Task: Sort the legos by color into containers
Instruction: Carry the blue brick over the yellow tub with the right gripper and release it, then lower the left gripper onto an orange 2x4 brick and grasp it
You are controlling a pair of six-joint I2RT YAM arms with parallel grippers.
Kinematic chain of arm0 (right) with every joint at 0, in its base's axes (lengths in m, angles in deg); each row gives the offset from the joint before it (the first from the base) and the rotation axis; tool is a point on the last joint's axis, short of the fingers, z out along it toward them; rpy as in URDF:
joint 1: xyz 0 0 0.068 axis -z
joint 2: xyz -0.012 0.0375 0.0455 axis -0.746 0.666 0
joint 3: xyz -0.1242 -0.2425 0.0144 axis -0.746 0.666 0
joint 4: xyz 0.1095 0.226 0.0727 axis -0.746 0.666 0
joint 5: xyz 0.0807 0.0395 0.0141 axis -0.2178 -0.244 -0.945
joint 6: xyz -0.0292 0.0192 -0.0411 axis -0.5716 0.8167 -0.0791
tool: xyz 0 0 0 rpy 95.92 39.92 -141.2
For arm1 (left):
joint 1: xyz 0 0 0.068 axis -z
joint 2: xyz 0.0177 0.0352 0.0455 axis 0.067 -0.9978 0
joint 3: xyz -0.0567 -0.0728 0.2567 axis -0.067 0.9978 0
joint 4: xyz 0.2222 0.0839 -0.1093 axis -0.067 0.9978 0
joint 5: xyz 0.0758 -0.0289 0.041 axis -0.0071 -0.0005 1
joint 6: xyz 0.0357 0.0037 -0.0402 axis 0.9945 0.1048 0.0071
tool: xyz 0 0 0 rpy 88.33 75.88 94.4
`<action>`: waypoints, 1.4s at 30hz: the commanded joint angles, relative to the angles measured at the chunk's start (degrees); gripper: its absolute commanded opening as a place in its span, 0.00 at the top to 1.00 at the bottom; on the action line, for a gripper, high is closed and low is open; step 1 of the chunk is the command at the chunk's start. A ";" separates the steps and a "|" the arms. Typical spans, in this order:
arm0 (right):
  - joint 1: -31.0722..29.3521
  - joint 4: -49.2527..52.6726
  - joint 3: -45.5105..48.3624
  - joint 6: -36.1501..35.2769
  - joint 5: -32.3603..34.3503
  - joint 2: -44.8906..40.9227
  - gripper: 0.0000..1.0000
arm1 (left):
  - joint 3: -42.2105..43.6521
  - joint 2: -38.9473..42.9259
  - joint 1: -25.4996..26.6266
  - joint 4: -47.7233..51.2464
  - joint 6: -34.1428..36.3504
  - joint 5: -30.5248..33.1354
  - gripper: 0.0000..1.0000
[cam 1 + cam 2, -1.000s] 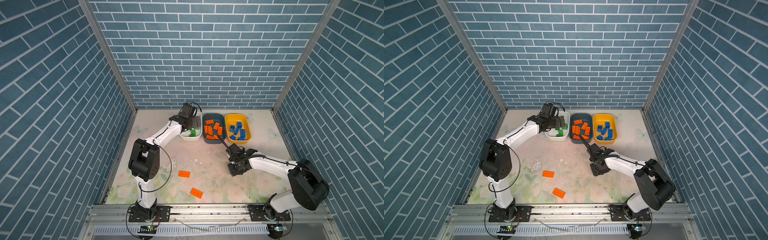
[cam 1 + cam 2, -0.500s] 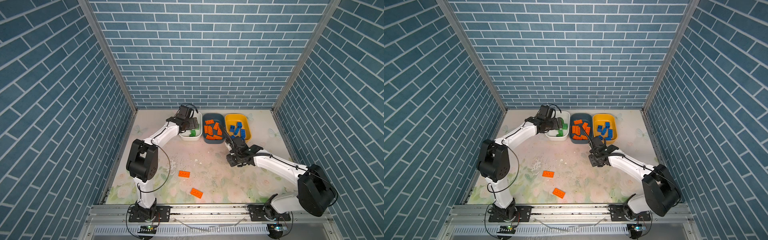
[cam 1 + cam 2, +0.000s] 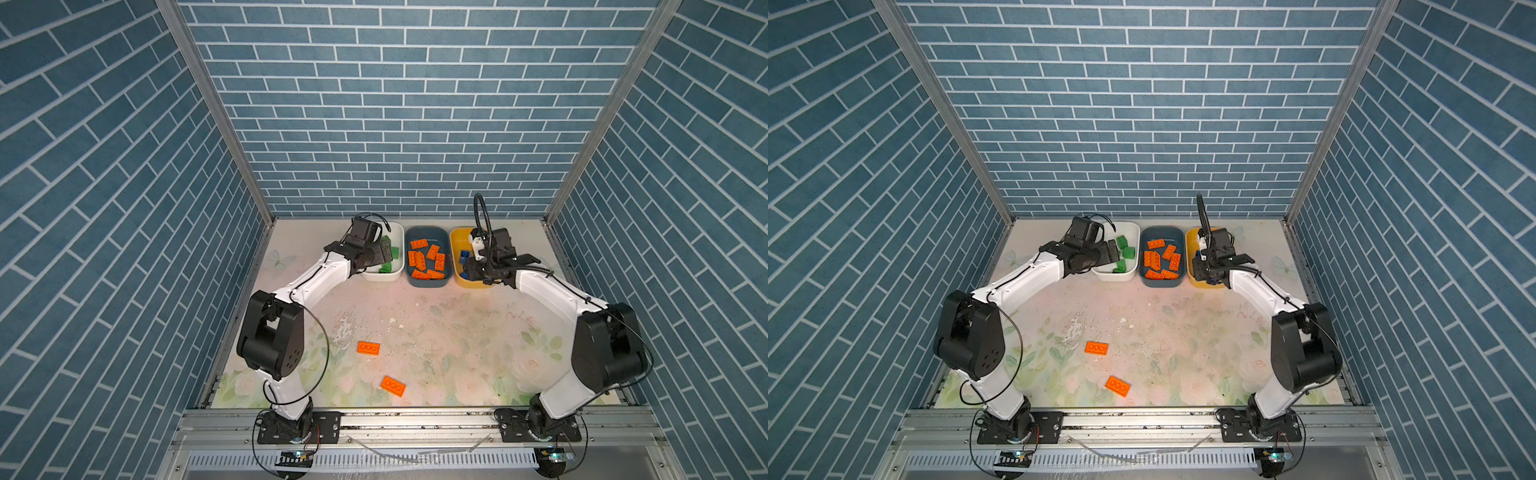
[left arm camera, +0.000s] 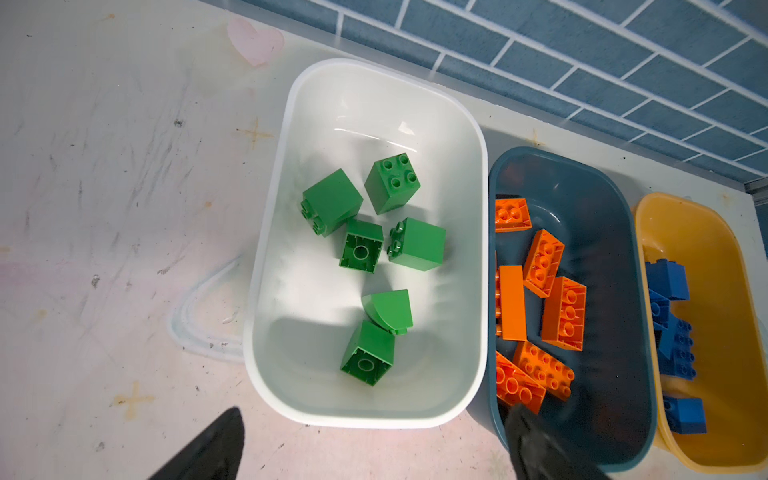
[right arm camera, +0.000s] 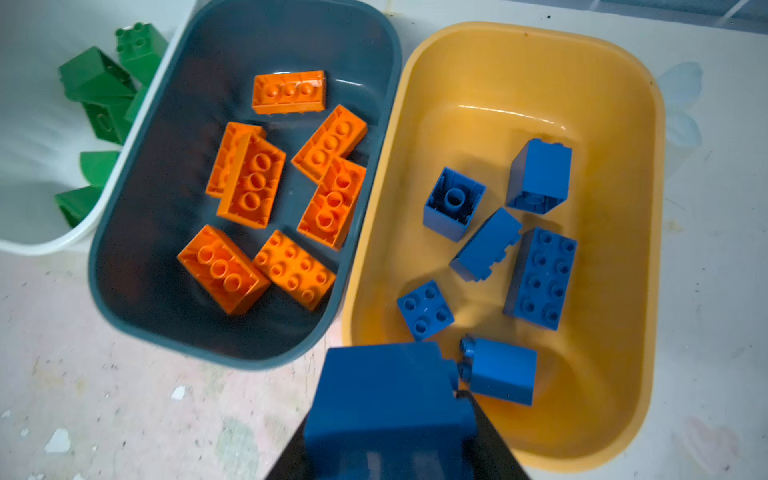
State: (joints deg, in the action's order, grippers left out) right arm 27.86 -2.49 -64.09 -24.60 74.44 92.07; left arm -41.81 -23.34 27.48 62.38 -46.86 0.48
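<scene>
Clamping a blue block, the right gripper hung over the yellow tub's front rim at the table's back edge; the left gripper, jaws wide, hovered at the white tub.

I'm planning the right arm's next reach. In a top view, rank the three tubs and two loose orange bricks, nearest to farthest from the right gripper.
1. yellow tub, right end, under the right gripper.
2. teal tub, middle of the row.
3. white tub, left end.
4. back orange brick and front orange brick, loose in front of the tubs: too close to call.
</scene>
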 commanded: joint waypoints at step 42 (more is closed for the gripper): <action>6.85 -9.19 -17.45 9.38 -13.56 15.87 0.01 | 27.39 13.42 11.43 15.07 4.88 -4.86 0.01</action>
State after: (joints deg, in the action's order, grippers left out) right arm 35.03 -8.32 -84.38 -18.98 63.82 110.78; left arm -15.80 -9.05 37.69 76.26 -44.55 -2.95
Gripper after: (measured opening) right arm 0.990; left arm 0.994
